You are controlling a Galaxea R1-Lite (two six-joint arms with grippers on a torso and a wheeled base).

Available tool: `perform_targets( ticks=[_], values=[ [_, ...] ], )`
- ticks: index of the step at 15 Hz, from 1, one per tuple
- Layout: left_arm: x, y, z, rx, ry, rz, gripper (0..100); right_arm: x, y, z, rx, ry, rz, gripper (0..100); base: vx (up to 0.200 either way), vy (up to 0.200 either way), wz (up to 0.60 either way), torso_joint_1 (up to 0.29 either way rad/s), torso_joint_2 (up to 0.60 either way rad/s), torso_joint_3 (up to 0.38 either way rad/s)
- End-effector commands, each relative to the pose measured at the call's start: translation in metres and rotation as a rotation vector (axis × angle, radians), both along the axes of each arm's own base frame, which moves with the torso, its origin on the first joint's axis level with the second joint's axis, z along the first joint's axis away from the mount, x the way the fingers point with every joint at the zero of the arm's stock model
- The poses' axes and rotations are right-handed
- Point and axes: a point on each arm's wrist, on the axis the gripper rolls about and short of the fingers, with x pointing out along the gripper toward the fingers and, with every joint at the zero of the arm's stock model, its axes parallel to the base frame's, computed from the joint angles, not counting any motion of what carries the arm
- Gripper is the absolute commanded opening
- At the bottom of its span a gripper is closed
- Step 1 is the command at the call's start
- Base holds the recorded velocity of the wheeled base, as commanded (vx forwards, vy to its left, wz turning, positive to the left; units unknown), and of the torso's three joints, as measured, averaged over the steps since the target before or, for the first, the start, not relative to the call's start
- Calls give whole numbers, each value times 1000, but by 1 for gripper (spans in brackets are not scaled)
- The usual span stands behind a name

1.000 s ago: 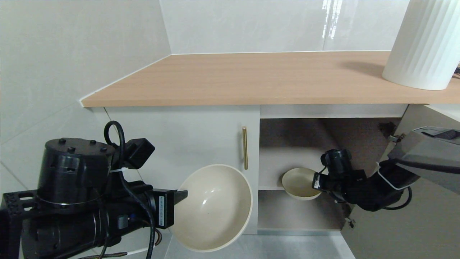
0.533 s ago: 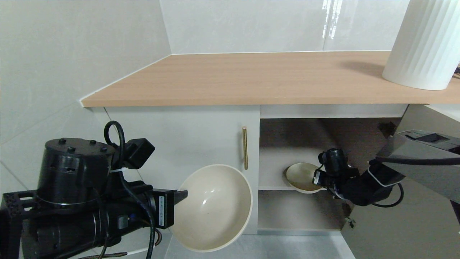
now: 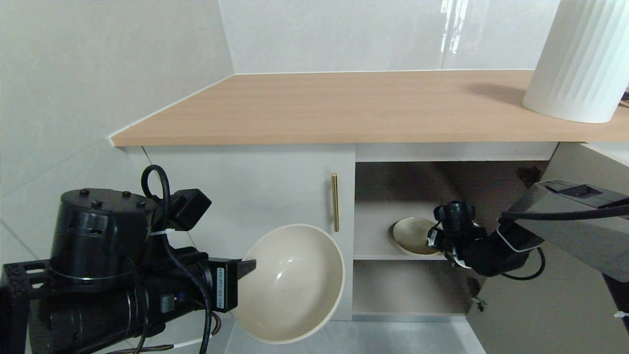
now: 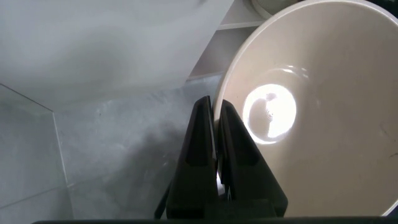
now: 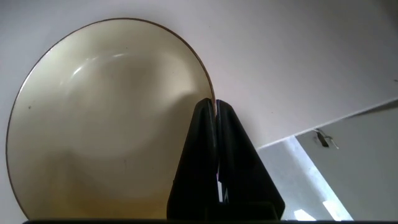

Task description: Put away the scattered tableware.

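The left pincer (image 3: 248, 265) (image 4: 216, 109) is closed narrow on the rim of a large cream bowl (image 3: 295, 285) (image 4: 311, 124), one finger inside the rim and one outside. The bowl is held on edge with its hollow facing up and outward, in front of the closed left cabinet door (image 3: 255, 196), low and near, just below the brass handle (image 3: 334, 201).

To the right the cabinet stands open. The right pincer (image 3: 435, 241) (image 5: 216, 109) is inside it, clamped narrow on the right rim of a small cream dish (image 3: 413, 235) (image 5: 106, 118) with a thin dark edge. The dish sits over the upper shelf (image 3: 373, 236), close to the shelf's front edge; whether it rests on the shelf or hangs just above it, I cannot tell.

The wooden worktop (image 3: 344, 108) runs above the cabinet, and a white ribbed vessel (image 3: 575, 64) stands at its far right end.
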Motion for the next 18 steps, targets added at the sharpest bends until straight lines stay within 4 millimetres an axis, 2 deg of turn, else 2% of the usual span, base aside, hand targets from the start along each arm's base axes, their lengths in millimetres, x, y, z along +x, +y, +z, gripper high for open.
perform_targets(
  ticks=[1, 16, 17, 18],
  values=[
    [0, 0, 1, -2, -2, 1, 0, 4, 0, -2, -3, -7, -8, 0, 0, 0, 0, 0, 0, 0],
    [0, 0, 0, 0, 0, -1, 0, 17, 1, -3, -17, -38, -42, 0, 0, 0, 0, 0, 0, 0],
    [0, 0, 0, 0, 0, 1, 0, 17, 1, -3, -17, -38, -42, 100, 0, 0, 0, 0, 0, 0],
    [0, 0, 0, -1, -1, -1, 0, 17, 1, -3, -17, -40, -43, 100, 0, 0, 0, 0, 0, 0]
  ],
)
